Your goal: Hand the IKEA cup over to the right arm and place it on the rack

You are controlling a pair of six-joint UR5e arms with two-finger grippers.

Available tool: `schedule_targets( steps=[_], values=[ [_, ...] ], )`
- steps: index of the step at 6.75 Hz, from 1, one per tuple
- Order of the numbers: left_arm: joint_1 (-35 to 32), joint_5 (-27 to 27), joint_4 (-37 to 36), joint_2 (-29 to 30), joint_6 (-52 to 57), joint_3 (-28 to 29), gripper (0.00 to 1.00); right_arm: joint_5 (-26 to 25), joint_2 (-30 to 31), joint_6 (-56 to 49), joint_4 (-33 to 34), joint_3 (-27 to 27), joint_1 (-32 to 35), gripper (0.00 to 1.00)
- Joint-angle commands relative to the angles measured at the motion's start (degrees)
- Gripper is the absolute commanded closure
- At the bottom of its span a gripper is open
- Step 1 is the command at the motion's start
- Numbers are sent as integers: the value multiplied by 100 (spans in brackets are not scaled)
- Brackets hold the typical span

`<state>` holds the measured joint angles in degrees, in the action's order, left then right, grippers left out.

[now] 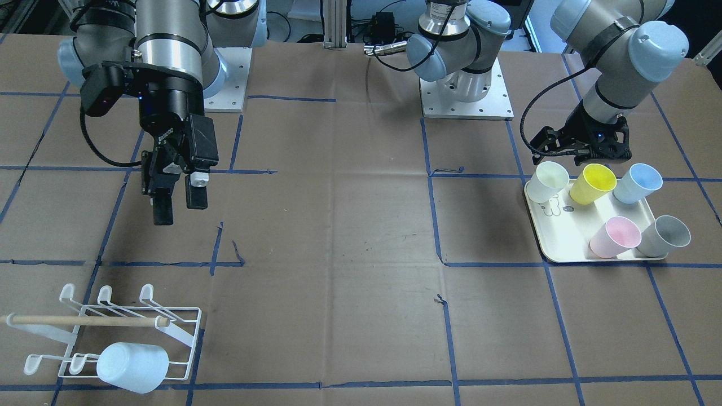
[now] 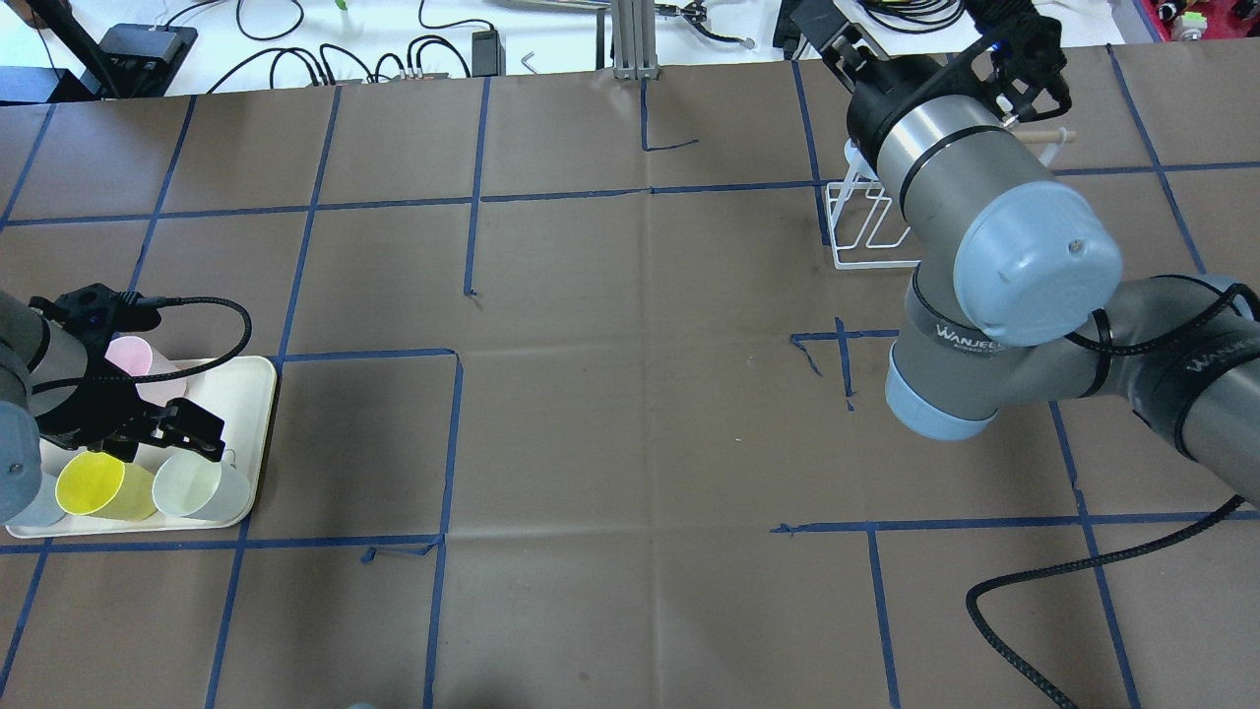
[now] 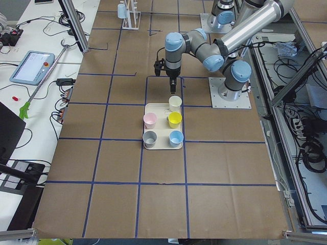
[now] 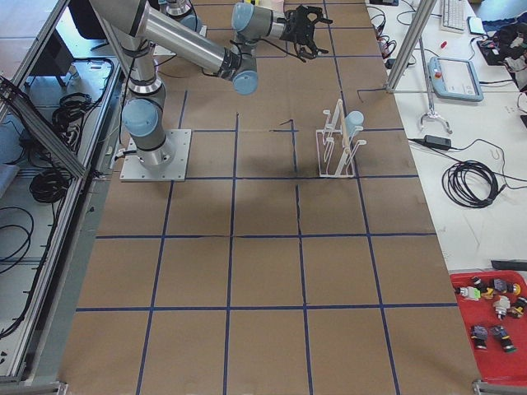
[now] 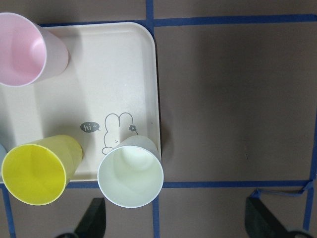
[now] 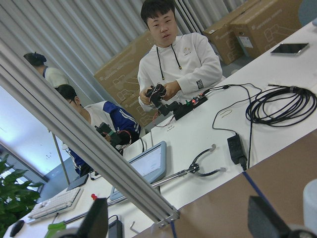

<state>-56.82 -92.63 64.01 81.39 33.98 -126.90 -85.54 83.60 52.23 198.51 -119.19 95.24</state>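
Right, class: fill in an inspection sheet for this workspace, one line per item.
Surface: table covered in brown paper with a blue tape grid.
Job's things: rack holds one pale cup; tray holds white cup, yellow cup, blue cup, pink cup, grey cup, all upright.
Clutter: nothing seen.
Grippers: left gripper open above white cup, not touching; right gripper open, empty.
Cables: wrist cable loops off left arm; floor cable trails by right arm.
Surroundings: operators at a bench; pendant.
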Motion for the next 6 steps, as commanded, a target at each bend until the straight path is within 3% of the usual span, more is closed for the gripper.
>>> schedule_targets(
  steps=[1,3,6],
  values=[
    [83,17,-616,175,56,-449,2,-6,7,1600,405,-279,406,0],
    [75,174,-679,386,56,-459,2,20,-63,2553,697,-403,443,0],
    [75,122,-679,457,82,-450,8,-41,-90,2556,689,-403,451,0]
  ],
)
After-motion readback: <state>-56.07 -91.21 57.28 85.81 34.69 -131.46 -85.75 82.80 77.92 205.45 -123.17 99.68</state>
